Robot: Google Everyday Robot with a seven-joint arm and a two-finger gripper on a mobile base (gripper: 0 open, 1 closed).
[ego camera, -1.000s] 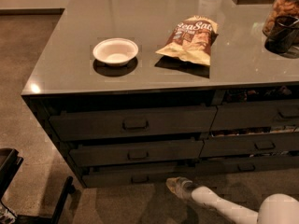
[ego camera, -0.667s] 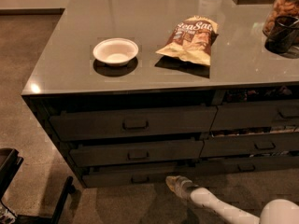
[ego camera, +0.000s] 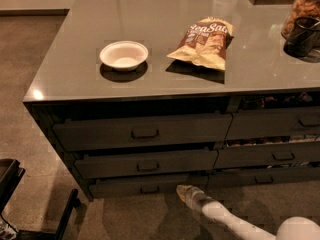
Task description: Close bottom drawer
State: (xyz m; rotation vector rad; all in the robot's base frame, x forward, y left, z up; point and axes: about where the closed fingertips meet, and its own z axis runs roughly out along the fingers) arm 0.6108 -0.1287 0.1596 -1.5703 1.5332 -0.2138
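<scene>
The bottom drawer [ego camera: 145,186] is the lowest of the left stack of three, dark grey with a low front and a small pull [ego camera: 149,189] at centre. Its front stands out a little from the cabinet, like the two above it. My gripper [ego camera: 183,192] is low near the floor, at the right end of that drawer's front, close to or touching it. The white arm [ego camera: 235,223] runs back to the lower right.
The grey countertop [ego camera: 165,44] carries a white bowl [ego camera: 124,55], a chip bag [ego camera: 204,43], a jar [ego camera: 303,11] and a dark cup [ego camera: 300,36]. A neighbouring drawer stack [ego camera: 272,149] stands on the right. A black chair base [ego camera: 30,204] sits at the lower left.
</scene>
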